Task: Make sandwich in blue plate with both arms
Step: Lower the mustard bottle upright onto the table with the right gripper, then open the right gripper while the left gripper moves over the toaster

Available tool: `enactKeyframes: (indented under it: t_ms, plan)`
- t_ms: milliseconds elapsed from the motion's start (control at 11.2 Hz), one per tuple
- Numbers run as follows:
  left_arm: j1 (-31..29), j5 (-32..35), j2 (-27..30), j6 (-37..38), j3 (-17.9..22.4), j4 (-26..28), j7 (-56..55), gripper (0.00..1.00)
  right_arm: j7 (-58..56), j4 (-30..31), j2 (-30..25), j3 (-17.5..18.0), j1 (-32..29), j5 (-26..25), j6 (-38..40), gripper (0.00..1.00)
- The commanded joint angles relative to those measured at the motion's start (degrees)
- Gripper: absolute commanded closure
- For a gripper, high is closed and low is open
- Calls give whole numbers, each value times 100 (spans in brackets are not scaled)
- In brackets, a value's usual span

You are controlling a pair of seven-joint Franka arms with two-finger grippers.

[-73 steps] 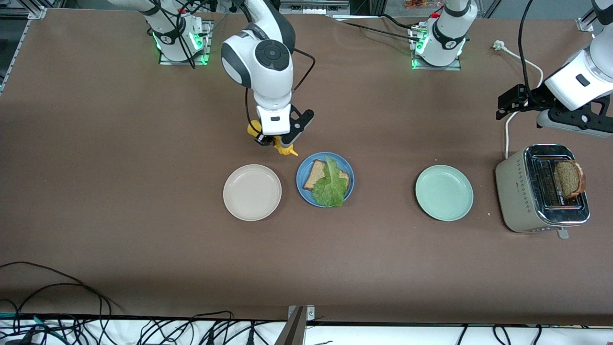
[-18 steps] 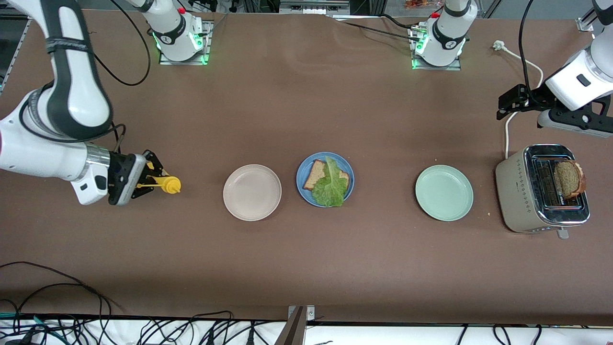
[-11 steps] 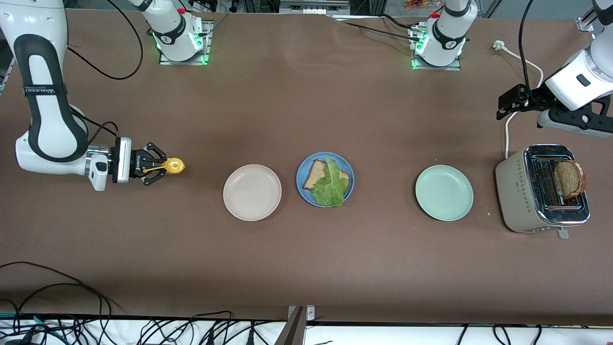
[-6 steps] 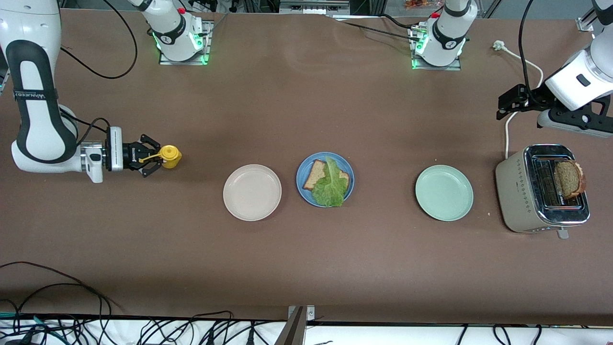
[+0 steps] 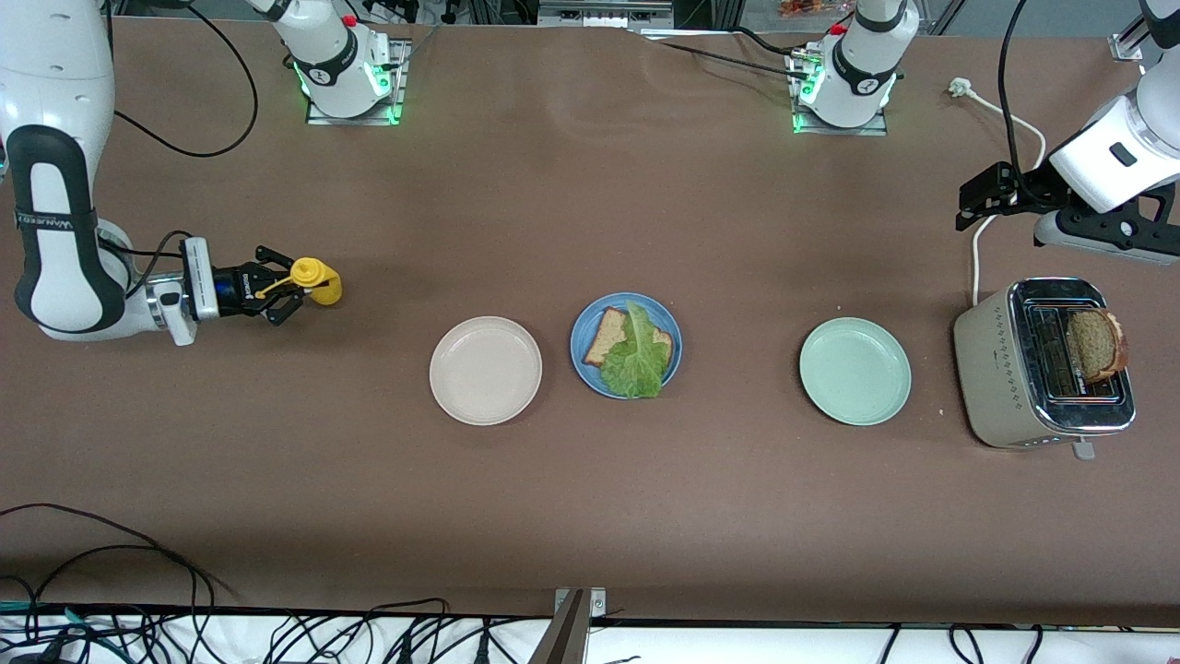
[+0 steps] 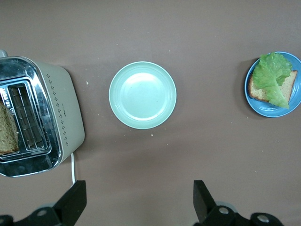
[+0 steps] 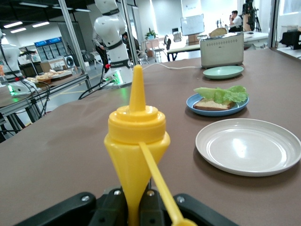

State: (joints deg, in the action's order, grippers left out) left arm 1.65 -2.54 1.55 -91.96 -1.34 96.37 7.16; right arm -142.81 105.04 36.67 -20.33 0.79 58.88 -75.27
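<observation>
Front view: the round matte blue plate sits mid-table between a round cream-white plate, toward the right arm's end, and a round pale mint-green plate, toward the left arm's end. On the blue plate lies one slice of brown bread with a ruffled green lettuce leaf draped over it. A beige and chrome two-slot toaster stands at the left arm's end, a second slice of brown bread protruding from one slot. The right gripper is low over the table at the right arm's end, well apart from the plates, its fingers clamped on a yellow plastic squeeze bottle with a conical nozzle. The left gripper waits in the air above the table beside the toaster, fingers spread and empty. Left wrist view: the left gripper shows both fingers wide apart with nothing between them; below it lie the mint-green plate, the toaster and, at the picture's edge, the blue plate with bread and lettuce. Right wrist view: the right gripper pinches the base of the yellow bottle, which is held nearly upright in the air; the cream-white plate, the blue plate, the mint-green plate and the toaster line up along the table.
</observation>
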Motion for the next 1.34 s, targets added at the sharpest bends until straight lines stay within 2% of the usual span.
enactKeyframes:
  t_ms: [0,178,356,624,802,1247]
  plan:
    - [-7,34,-94,135,11,-206,75,0,-326,-406,428,-164,-26,150,416,100]
    - [-7,34,-85,135,3,-206,75,0,-405,-406,612,-164,-96,159,495,100]
    - [2,26,-94,135,3,-206,75,0,-598,-519,867,-172,-105,281,898,100]
    - [2,34,-94,135,11,-206,75,0,-721,-616,1043,-322,-114,273,1023,100]
    - [2,34,-94,135,3,-206,75,0,-792,-887,1263,-375,-114,282,1127,100]
    - [2,34,-85,135,3,-206,75,0,-758,-951,1378,-375,-114,282,1146,100]
